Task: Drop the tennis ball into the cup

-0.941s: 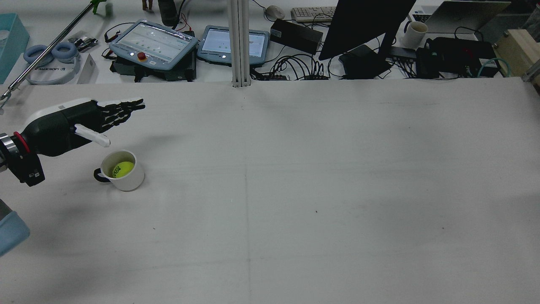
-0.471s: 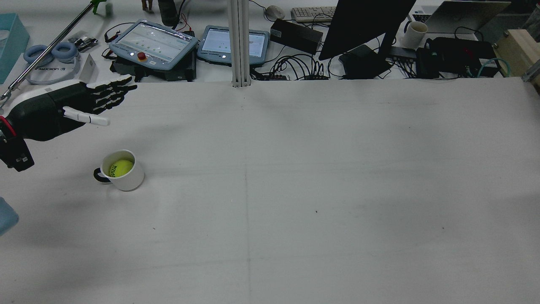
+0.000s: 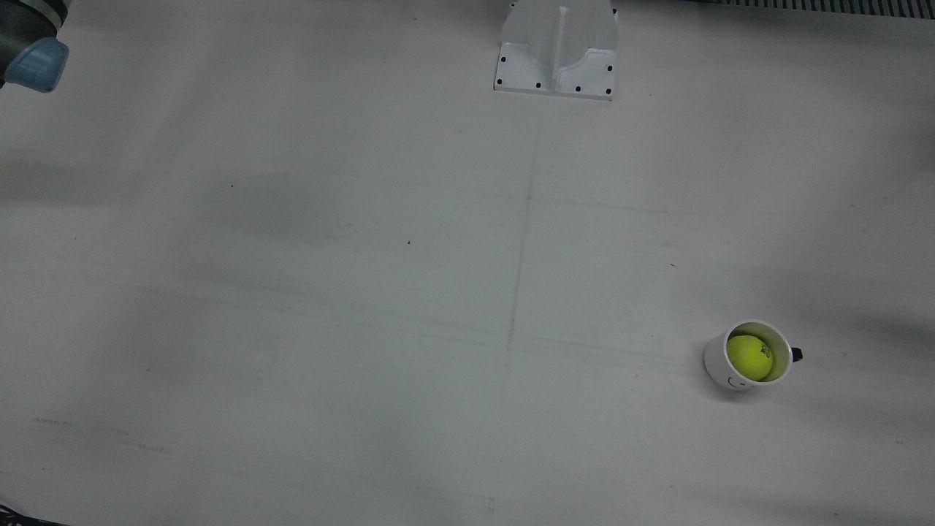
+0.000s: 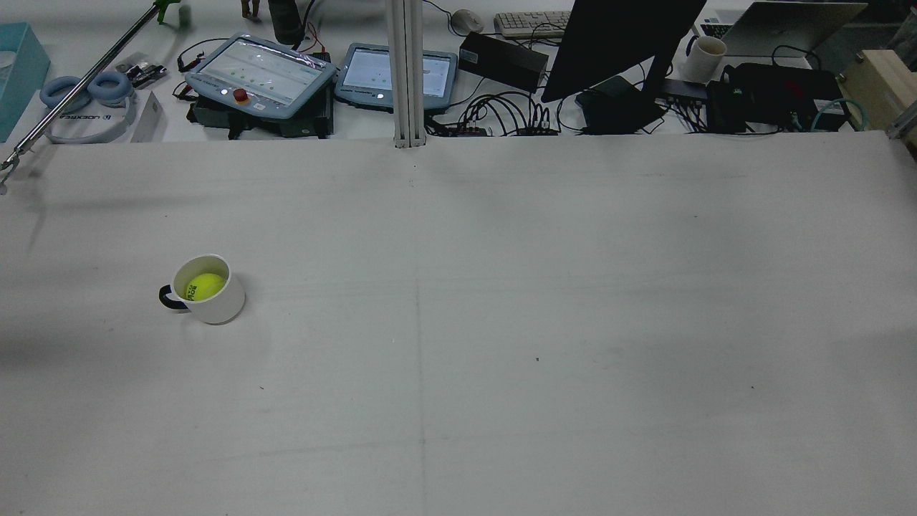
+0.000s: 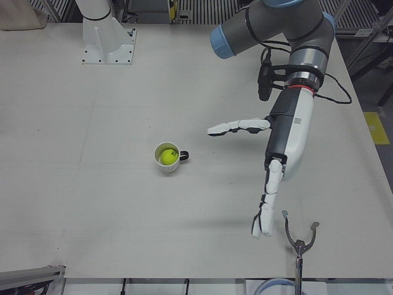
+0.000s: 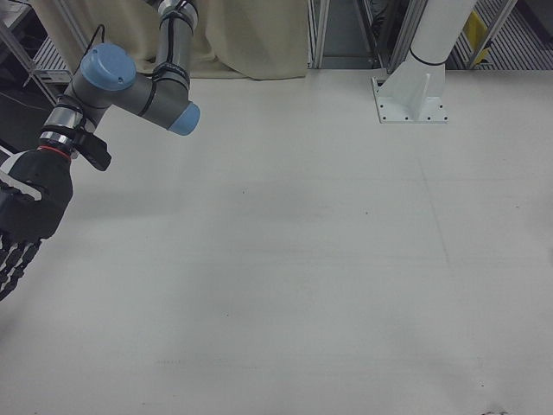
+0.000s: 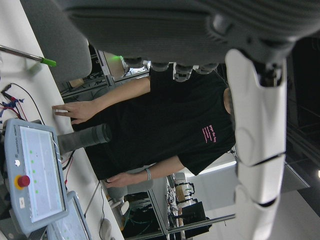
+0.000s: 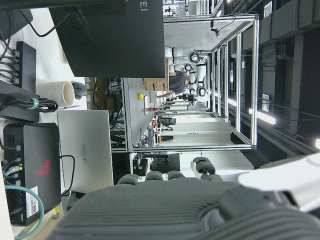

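A yellow-green tennis ball [image 4: 203, 287] lies inside a white cup [image 4: 223, 304] with a dark handle on the table's left half in the rear view. The ball [image 3: 749, 357] and cup [image 3: 717, 363] also show in the front view, and the ball [image 5: 166, 157] in the cup [image 5: 170, 166] in the left-front view. My left hand [image 5: 276, 161] is open and empty, fingers spread, raised off to the side of the cup near the table edge. My right hand [image 6: 22, 220] is open and empty at the far edge of the right half, fingers pointing down.
A reach tool with a claw end [image 5: 299, 239] pokes over the table edge near the left hand. Beyond the table's far edge stand two teach pendants [image 4: 259, 72], a monitor [image 4: 616, 43], cables and a white mug [image 4: 703, 57]. An arm pedestal [image 3: 556, 47] is bolted on.
My left hand, open, has drawn back left and away from the cup until it left the rear view. The ball and cup have not moved.
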### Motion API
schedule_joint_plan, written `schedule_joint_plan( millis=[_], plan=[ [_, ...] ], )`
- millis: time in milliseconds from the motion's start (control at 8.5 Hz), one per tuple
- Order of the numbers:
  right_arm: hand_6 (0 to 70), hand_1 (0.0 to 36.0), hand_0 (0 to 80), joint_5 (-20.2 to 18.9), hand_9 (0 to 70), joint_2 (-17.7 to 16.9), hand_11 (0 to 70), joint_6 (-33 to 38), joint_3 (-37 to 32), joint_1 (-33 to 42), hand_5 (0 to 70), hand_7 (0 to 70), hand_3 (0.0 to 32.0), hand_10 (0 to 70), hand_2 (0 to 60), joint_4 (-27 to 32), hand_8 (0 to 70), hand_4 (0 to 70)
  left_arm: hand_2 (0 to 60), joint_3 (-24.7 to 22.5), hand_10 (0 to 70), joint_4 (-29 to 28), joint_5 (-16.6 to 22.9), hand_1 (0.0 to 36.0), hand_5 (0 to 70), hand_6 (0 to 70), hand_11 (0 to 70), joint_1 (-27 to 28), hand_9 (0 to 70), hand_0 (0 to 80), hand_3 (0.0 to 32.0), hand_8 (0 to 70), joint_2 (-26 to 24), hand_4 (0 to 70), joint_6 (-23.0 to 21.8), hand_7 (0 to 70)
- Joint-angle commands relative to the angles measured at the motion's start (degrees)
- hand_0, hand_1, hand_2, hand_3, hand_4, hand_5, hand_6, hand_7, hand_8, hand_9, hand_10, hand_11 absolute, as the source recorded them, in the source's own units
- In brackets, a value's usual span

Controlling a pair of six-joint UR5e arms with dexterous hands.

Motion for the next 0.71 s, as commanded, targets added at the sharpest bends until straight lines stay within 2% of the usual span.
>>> schedule_joint_plan(
  millis=[0, 235, 588],
  plan=[
    [0.0, 0.0, 0.0, 0.00, 0.0, 0.00, 0.0, 0.00, -0.06, 0.00, 0.0, 0.0, 0.0, 0.0, 0.0, 0.00, 0.0, 0.0, 10.8, -0.20, 0.0, 3.38, 0.16, 27.5, 3.0, 0.1, 0.0, -2.34, 0.2, 54.2, 0.0, 0.0, 1.67, 0.0, -0.63, 8.1],
    [0.0, 0.0, 0.0, 0.00, 0.0, 0.00, 0.0, 0.00, -0.06, 0.00, 0.0, 0.0, 0.0, 0.0, 0.0, 0.00, 0.0, 0.0, 11.5, -1.26, 0.0, 3.12, 0.16, 25.5, 2.3, 0.1, 0.0, -2.43, 0.3, 52.1, 0.0, 0.0, 2.38, 0.0, -0.63, 8.9],
    [0.0, 0.0, 0.0, 0.00, 0.0, 0.00, 0.0, 0.00, -0.06, 0.00, 0.0, 0.0, 0.0, 0.0, 0.0, 0.00, 0.0, 0.0, 10.6, -2.41, 0.0, 2.77, 0.16, 26.3, 2.5, 0.2, 0.0, -2.43, 0.7, 53.1, 0.0, 0.0, 3.52, 0.0, -0.72, 10.7]
  ],
)
